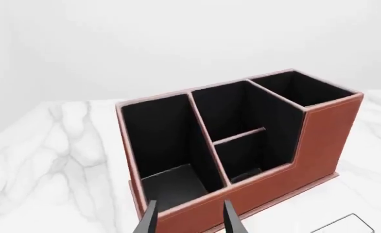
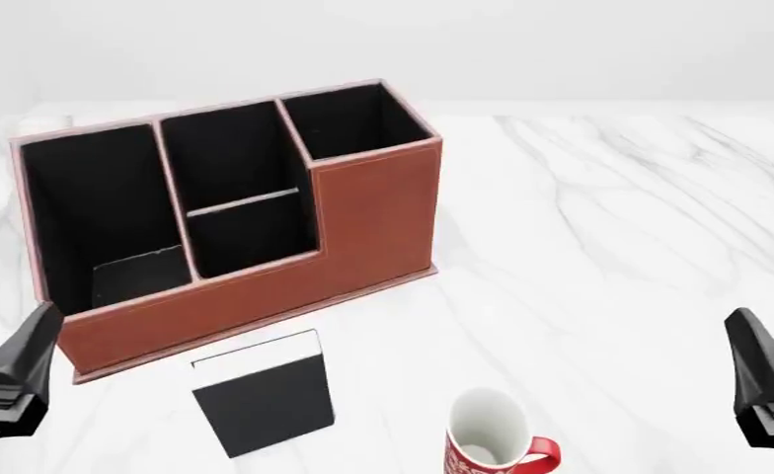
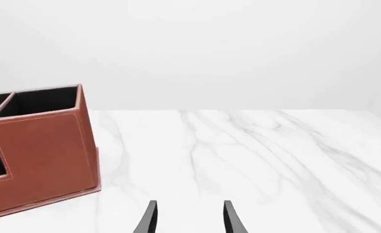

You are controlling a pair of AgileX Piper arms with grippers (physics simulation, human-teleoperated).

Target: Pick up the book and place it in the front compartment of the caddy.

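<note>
Front view: the book (image 2: 262, 392) is seen flat on the counter (image 2: 598, 247), just before the caddy (image 2: 229, 212). Both grippers, left (image 1: 189, 217) and right (image 3: 189, 217), are held open and empty. A grip across the book's thin edges is advised.

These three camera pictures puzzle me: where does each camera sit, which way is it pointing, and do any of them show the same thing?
Front view: above and behind the arms, looking forward and down at the caddy, book and mug; left gripper and right gripper show at the edges.
Left wrist view: behind the left gripper, facing the caddy; its open fingers show.
Right wrist view: behind the right gripper, facing the marble table; open fingers show.
Shared: all three show the caddy.
</note>
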